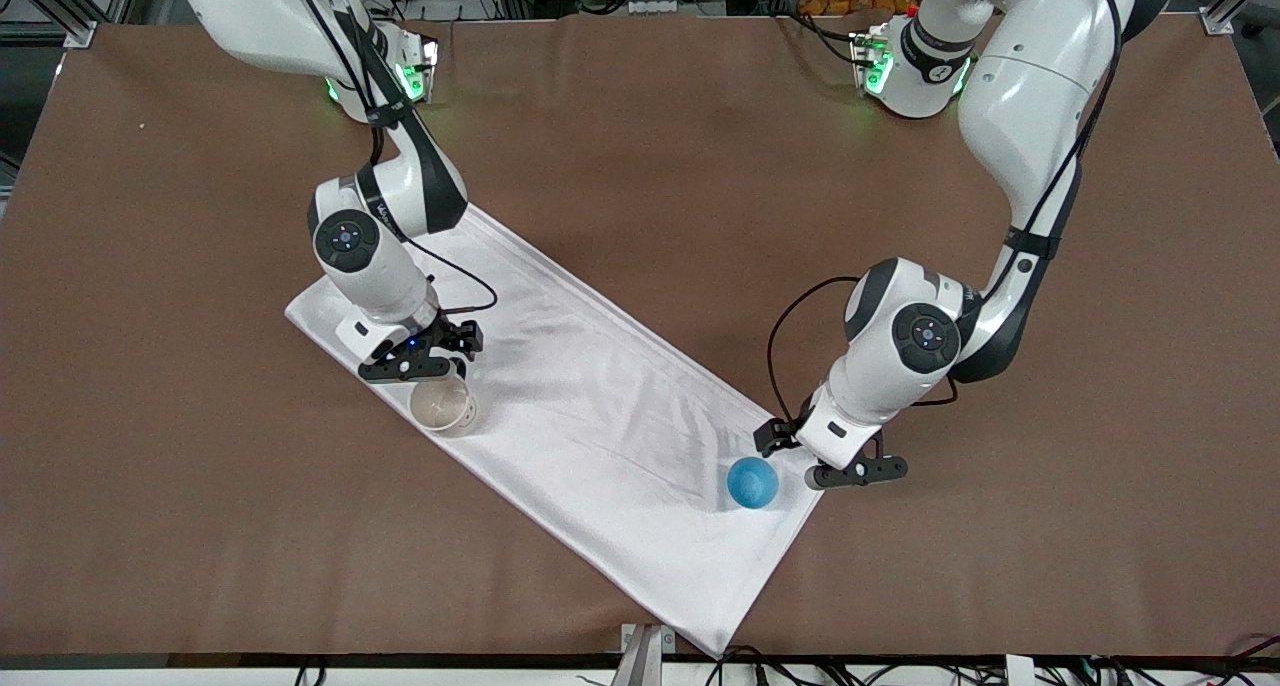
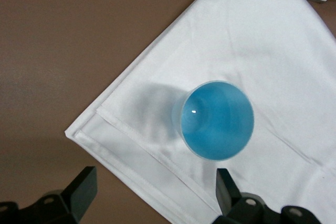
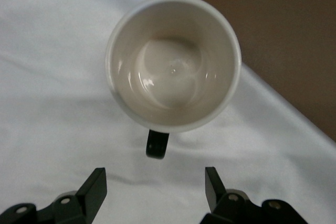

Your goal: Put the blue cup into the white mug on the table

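We see one table [image 1: 640, 116], brown and wide, with one white cloth [image 1: 590, 396] spread slantwise across its middle. Two arms reach down over it.

The right gripper [image 1: 425, 356] hangs over the cloth near the right arm's end, its fingers [image 3: 94, 190] spread wide apart and holding nothing. The one white mug [image 1: 442, 405] stands upright on the cloth just beside that gripper and nearer the front camera, its dark handle [image 3: 157, 144] pointing at the gap between the fingers.

The left gripper [image 1: 835, 463] hangs over the cloth's corner toward the left arm's end, fingers [image 2: 226, 187] also wide apart and empty. The one blue cup [image 1: 752, 483] stands upright on the cloth just beside it, untouched, well apart from the mug.
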